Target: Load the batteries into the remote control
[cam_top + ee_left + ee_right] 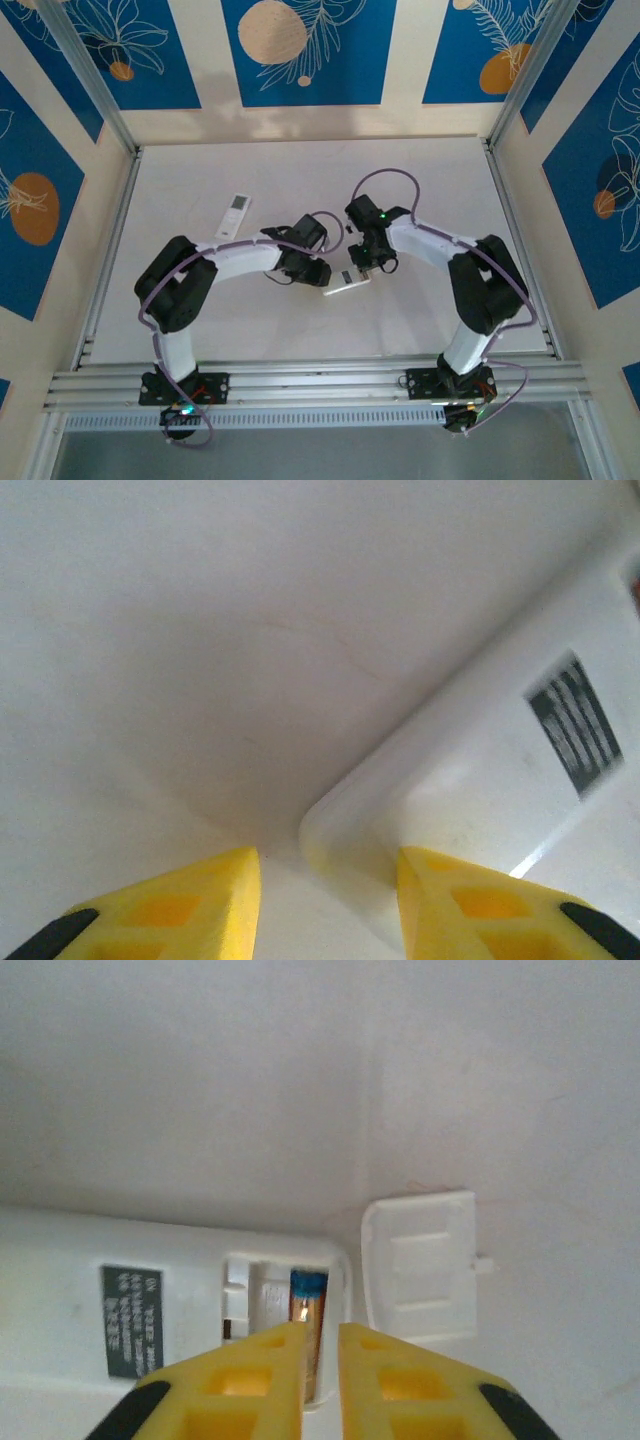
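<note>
My right claw hangs over the open battery bay of the remote control, which lies face down mid-tabletop, label up. My fingers there are drawn close with a narrow slit between them. A battery, blue at one end and brownish-gold along its flank, lies in the bay's right-hand slot and runs into that slit. Whether my pads bite it or merely straddle it, I cannot tell. My left claw is spread, with the remote's rounded corner between its fingers. One finger sits at the casing's edge and the other is apart from it.

To do this well, I judge, I should brace the casing with the left so it cannot skid. Then I should press the battery flat along its length and check its end meets the contact before letting go. The left slot looks bare, so another battery seems due. The battery cover lies just beside the bay.

The tabletop is smooth matt white, likely slippery under plastic. A second remote lies farther back on the left. Cream walls with blue leaf-patterned panels enclose it, edged by aluminium rails.
</note>
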